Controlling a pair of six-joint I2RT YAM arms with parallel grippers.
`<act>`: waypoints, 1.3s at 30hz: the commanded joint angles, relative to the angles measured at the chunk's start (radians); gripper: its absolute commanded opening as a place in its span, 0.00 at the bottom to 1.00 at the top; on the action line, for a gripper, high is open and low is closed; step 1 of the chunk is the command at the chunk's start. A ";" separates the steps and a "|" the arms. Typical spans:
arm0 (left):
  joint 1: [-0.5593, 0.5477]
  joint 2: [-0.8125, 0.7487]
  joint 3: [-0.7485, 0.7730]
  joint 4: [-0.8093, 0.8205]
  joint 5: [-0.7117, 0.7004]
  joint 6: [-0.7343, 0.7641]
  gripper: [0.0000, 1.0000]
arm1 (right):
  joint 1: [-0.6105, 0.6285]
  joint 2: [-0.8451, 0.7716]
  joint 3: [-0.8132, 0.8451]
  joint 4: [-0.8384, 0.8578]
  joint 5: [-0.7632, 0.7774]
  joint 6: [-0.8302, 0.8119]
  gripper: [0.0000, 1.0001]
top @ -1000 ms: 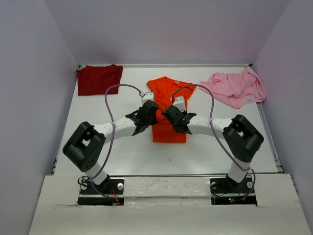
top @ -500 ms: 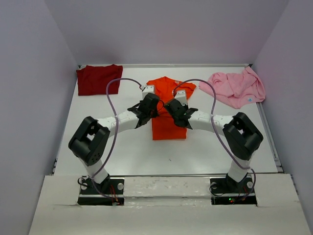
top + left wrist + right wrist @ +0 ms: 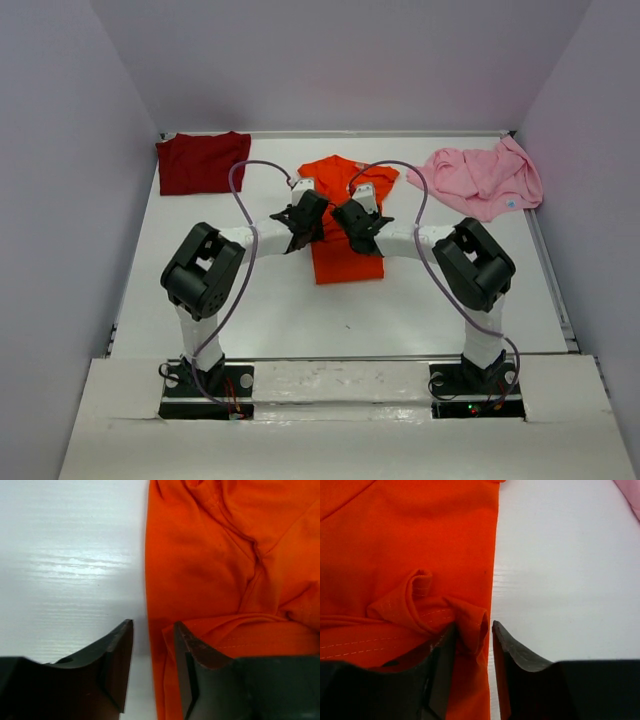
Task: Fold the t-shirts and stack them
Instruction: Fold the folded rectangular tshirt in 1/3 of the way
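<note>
Roughly midway on the first garment: a bright orange cloth t-shirt (image 3: 345, 262) lies in the middle of the white table (image 3: 250, 310), narrowed into a strip, with a stitched hem doubled up over its body. A dark red t-shirt (image 3: 202, 162) lies flat at the far left and looks folded. A light pink t-shirt (image 3: 483, 178) sits crumpled at the far right. Nothing is stacked yet.

The left hand (image 3: 152, 625) straddles the orange shirt's left edge, jaws narrowly apart and pinching nothing. The right hand (image 3: 474, 626) is also narrowly parted, with a bunched piece of hem lying loose between its jaws at the right edge.

Compared with a second ago, both hands sit farther up the shirt, towards its collar, and the elbows have drawn inward.
</note>
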 commanded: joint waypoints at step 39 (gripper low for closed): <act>0.169 -0.443 0.088 -0.032 0.105 0.226 0.56 | -0.008 -0.032 0.116 -0.085 -0.527 -0.097 0.64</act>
